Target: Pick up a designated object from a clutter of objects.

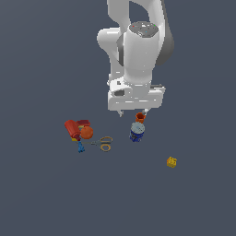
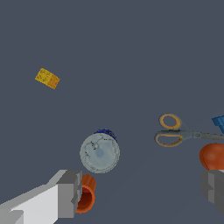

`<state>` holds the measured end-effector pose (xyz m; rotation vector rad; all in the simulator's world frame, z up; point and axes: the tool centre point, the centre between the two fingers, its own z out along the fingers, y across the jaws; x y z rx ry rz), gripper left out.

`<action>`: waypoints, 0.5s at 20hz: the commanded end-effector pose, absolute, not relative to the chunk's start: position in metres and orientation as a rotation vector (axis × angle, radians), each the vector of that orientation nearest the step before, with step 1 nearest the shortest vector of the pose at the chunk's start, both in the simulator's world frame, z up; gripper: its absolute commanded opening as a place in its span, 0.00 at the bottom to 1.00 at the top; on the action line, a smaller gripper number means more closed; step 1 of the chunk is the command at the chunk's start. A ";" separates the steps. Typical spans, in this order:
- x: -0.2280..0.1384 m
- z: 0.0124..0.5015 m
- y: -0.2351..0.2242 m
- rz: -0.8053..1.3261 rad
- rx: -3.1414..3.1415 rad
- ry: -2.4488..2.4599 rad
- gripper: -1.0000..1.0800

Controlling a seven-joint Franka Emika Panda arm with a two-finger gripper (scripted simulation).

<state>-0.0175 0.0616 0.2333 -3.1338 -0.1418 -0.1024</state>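
Observation:
The orange cup (image 1: 140, 117) stands on the dark floor just behind the blue can with a pale grey top (image 1: 137, 132). My gripper (image 1: 133, 112) hangs open just above them, empty. In the wrist view the cup (image 2: 87, 195) sits right against the inner side of one finger (image 2: 69, 194), partly hidden by it, and the other finger (image 2: 213, 190) is far off it. The can (image 2: 99, 152) lies just beyond the cup, apart from both fingers.
At the exterior view's left lie a red rounded object, an orange ball (image 1: 86, 132), a blue piece (image 1: 81, 147) and scissors (image 1: 105, 144). A yellow block (image 1: 171, 162) sits alone at the right. The wrist view shows the scissors (image 2: 173, 131), ball (image 2: 213, 156) and block (image 2: 47, 78).

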 end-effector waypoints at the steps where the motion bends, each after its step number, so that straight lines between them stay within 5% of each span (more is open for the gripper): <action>1: -0.033 0.206 0.076 -0.086 -3.136 -0.173 0.96; 10: -0.097 0.128 0.116 -0.034 -3.132 -0.280 0.96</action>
